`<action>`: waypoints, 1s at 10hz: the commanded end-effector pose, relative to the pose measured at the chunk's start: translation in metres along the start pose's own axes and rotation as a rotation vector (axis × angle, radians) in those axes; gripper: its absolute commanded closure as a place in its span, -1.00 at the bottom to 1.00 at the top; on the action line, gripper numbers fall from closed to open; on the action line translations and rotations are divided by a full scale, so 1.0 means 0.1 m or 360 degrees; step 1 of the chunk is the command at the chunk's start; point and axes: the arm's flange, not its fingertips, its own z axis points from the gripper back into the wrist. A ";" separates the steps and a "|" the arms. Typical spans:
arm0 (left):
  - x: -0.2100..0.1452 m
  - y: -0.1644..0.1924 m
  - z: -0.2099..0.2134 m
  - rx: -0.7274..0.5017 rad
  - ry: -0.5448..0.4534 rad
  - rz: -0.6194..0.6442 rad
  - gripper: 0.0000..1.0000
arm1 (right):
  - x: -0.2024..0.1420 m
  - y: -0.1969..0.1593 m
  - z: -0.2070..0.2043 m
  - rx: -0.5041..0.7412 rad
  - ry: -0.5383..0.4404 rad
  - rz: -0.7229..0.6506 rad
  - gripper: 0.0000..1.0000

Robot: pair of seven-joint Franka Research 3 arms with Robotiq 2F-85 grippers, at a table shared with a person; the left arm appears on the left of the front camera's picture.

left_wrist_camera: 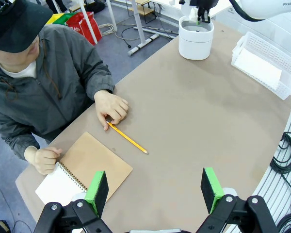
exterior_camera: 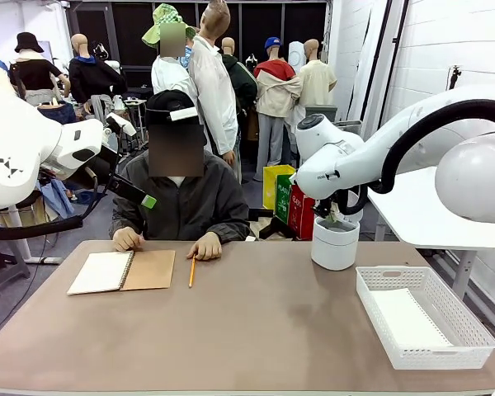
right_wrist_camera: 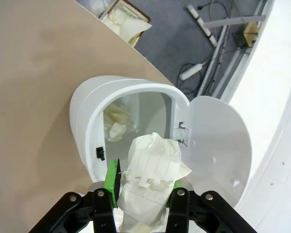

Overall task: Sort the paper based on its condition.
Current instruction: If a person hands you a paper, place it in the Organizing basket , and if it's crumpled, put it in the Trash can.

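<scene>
Right claw [right_wrist_camera: 141, 187]: one crumpled paper [right_wrist_camera: 153, 170] | bin [right_wrist_camera: 87, 126]: one | basket [exterior_camera: 470, 330]: one

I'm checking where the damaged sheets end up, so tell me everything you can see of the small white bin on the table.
The white bin is a round, smooth, plastic-looking tub standing upright on the table's far right side, beside the white mesh basket. Its hinged lid is swung open. Crumpled paper already lies inside. Right above its mouth the right pincer is shut on another crumpled sheet. Whether anything touches the bin's rim I cannot tell.
</scene>
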 end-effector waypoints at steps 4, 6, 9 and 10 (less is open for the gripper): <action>0.00 0.01 0.01 -0.0012 0.0007 0.0008 -1.00 | 0.14 -0.03 -0.14 -0.0092 0.0039 -0.0034 0.10; 0.00 0.01 0.01 -0.0012 0.0007 0.0008 -1.00 | 0.16 -0.03 -0.13 -0.0074 0.0053 -0.0048 -0.29; 0.00 0.01 0.01 -0.0012 0.0007 0.0008 -1.00 | 0.14 -0.04 -0.11 -0.0064 0.0044 -0.0034 -1.00; 0.00 0.01 0.01 -0.0012 0.0007 0.0008 -1.00 | 0.15 -0.04 -0.10 -0.0058 0.0044 -0.0039 -1.00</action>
